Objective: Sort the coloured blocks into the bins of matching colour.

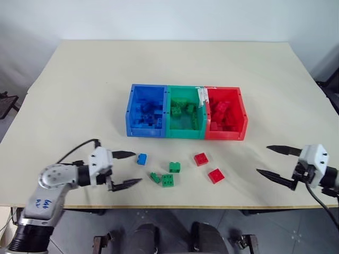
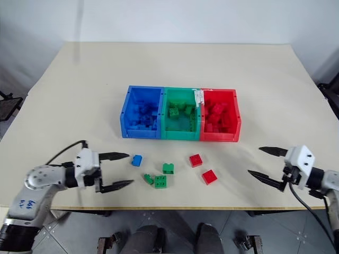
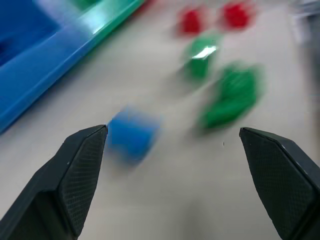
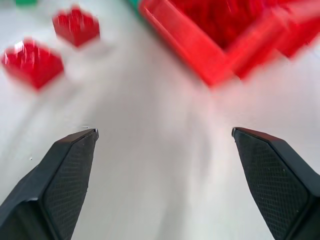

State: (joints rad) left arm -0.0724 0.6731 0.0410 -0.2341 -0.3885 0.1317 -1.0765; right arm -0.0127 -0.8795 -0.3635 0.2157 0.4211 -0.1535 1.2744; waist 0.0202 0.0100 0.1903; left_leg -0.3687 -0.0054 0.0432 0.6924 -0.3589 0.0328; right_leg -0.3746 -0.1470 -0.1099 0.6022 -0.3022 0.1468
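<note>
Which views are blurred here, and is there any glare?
Both eye views are sharp, evenly lit, with soft shadows under the bins. Left wrist view: blue block and green blocks smeared, a glint on one green block. Right wrist view: red blocks and red bin smeared; fingers crisp in both.

Table (image 1: 79,95): cream, wide.
Bins (image 1: 186,133): centre; blue, green, red in a row.
Blue block (image 1: 141,159): 7 o'clock of bins.
Green blocks (image 1: 168,180): 6 o'clock.
Red blocks (image 1: 201,159): 5 o'clock.
</note>
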